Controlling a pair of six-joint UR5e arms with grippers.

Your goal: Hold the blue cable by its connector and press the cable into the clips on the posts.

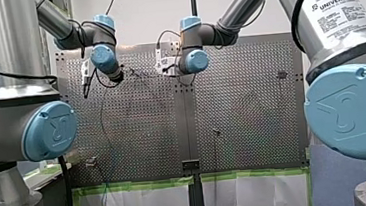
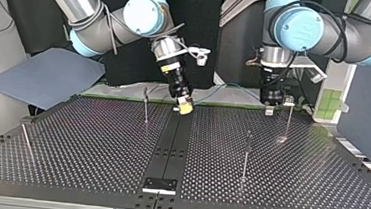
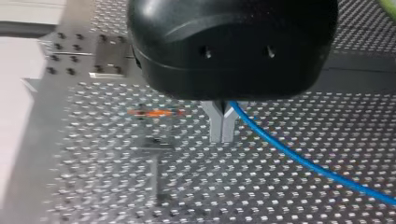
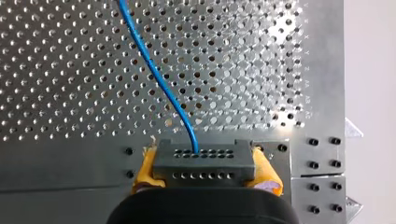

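Connector [image 4: 203,161] of the blue cable [image 4: 159,79] is clamped between the yellow pads [image 4: 145,169] of my right gripper [image 4: 205,173], above the perforated table [image 4: 60,65] near its far edge, while my left gripper [image 3: 222,134] has its metal fingers [image 3: 215,125] pressed together on the cable.

Connector [image 4: 204,161] in right pincer [image 4: 205,171] — cable [image 4: 159,79] ahead (over table [image 4: 70,70])

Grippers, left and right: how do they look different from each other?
The left gripper has thin bare metal fingers; the right gripper has yellow pads. The left gripper's fingers meet at the tips, seemingly pinching the blue cable itself; the right gripper's stand apart around the grey connector. Both are black-bodied and shut on something.
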